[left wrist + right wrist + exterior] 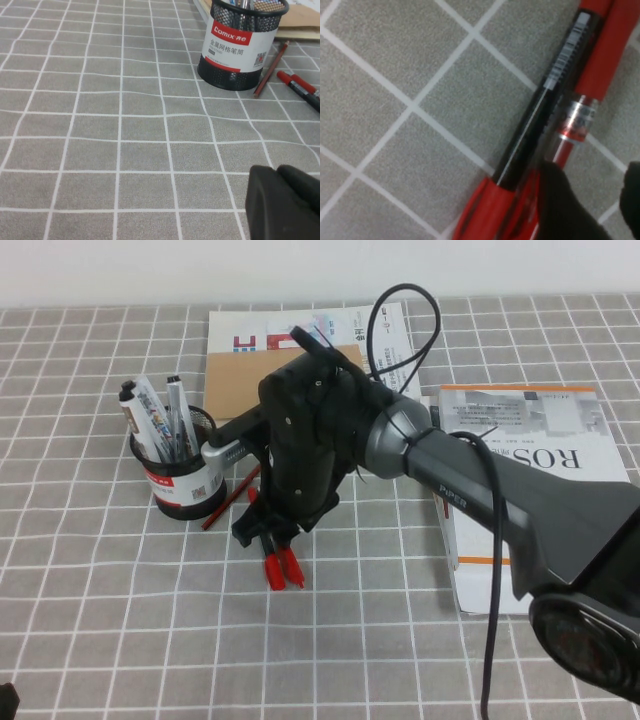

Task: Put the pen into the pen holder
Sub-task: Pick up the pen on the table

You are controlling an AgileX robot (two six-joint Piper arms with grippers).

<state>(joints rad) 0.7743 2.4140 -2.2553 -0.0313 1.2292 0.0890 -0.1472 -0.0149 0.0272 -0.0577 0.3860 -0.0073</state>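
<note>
- Two pens lying side by side on the checked tablecloth (100, 570) in the high view, red ends poking out below the right gripper (268, 540), which is low over them, close to the pen holder (180, 480). Holder upright, already stocked with several markers, a red-brown pencil (228, 500) leaning along the cloth beside it. Behind, a brown envelope (235, 380); to the robot's right, a ROS book (530, 440). Left gripper out of sight here — only a dark scrap at the lower left corner.
- Seen from the left wrist: left gripper (282, 202) parked some way above bare cloth, well apart from the holder (240, 47); its jaws are closed, empty. Pencil (270, 70) touching or just beside the holder's base, and the red-capped, black-barrelled pen (300, 89) a little farther out.
- Seen from the right wrist: the pen (587, 80) — mostly red with a silver ring — lying flat, pressed against the black-barrelled one (540, 120). Dark fingertips (565, 210) down at cloth level straddling the pen's barrel, jaws narrow but seemingly not yet clamped on it.
- Judged progress: early. Nothing lifted; pen not yet in the holder. Left to do: close on the red pen alone, raise it, carry it over the rim, release tip-down.
</note>
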